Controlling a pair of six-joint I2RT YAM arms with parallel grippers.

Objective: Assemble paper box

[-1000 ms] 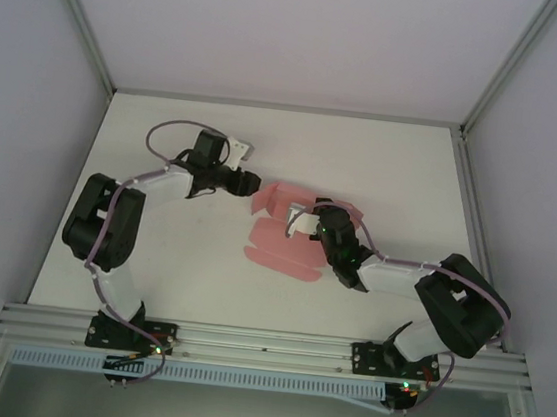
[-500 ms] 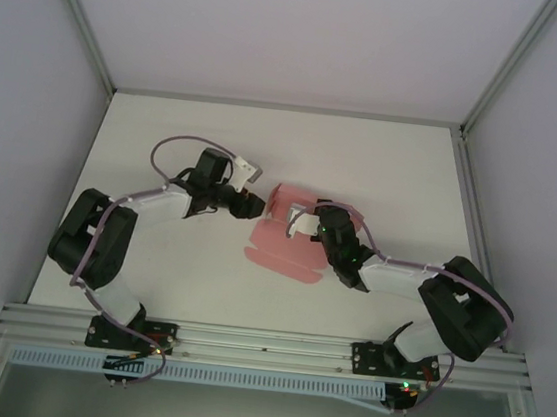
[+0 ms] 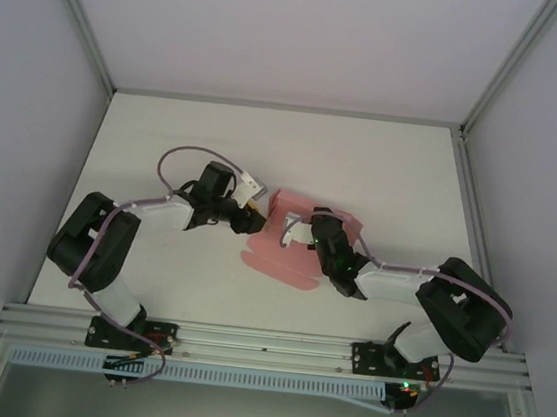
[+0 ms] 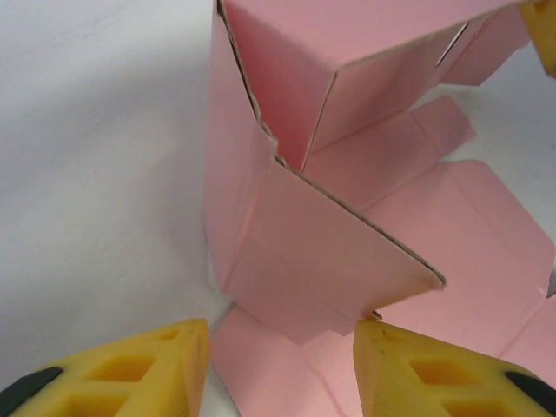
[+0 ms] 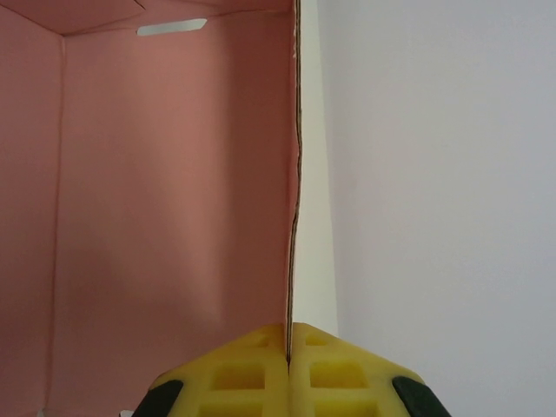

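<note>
Midway between both arms, half-folded: the paper box, thin light card, probably quick to crease. Pinched at an upright wall's edge by the right gripper, pressed together on it; left gripper part open before the loose flap. Best taken near fold lines, never mid-panel.

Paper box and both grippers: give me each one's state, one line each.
paper box: partly folded, some walls upright, other flaps lying flat.
left gripper: open, fingertips close to a raised wall.
right gripper: shut on the edge of an upright wall.
</note>
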